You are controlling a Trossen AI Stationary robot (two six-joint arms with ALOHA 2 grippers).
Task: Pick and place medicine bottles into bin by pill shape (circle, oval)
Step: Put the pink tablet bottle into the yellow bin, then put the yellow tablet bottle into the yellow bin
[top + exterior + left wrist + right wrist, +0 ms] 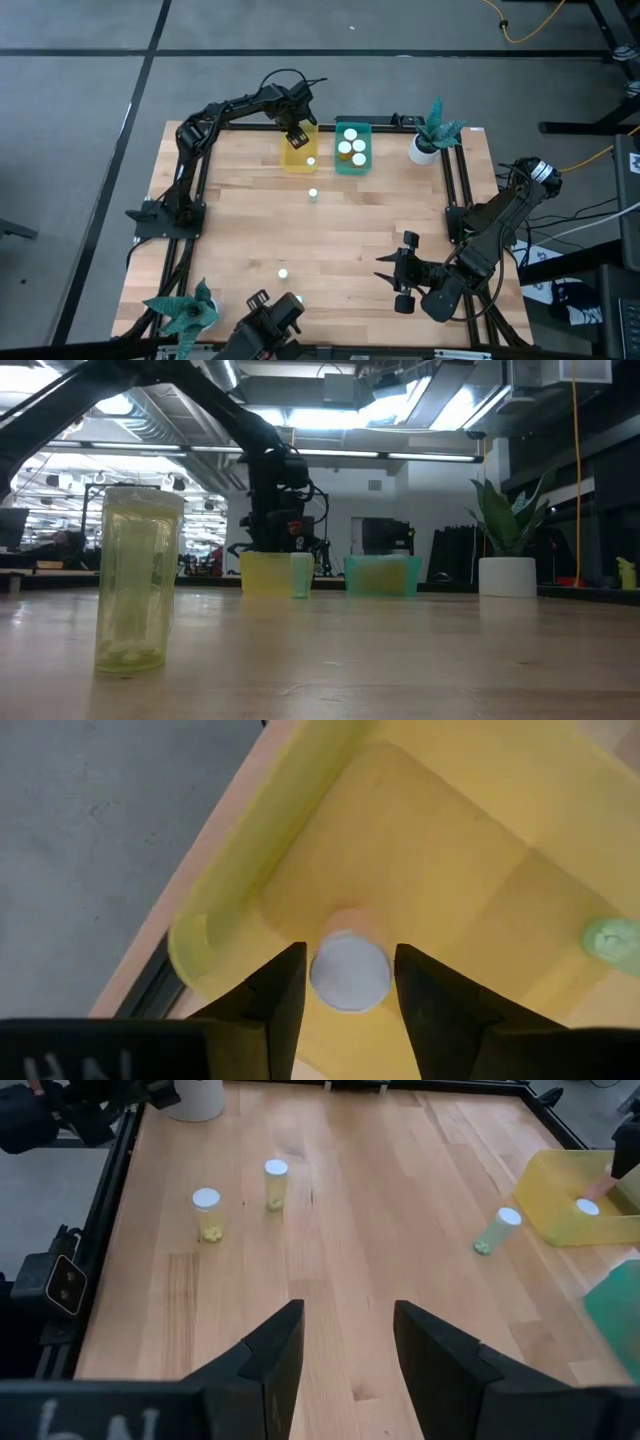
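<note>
Wooden table [250, 220], yellow bin [480, 850], bottle [349, 972] upright, cap skyward, between left tool [349, 982] fingers, slightly apart

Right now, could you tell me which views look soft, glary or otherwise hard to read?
Low view: the near bottle looms large and soft, ceiling lights glare, and the yellow bin is small and far off. Left wrist view: the capped bottle between the left tool fingers is blurred. High view: even light.
</note>
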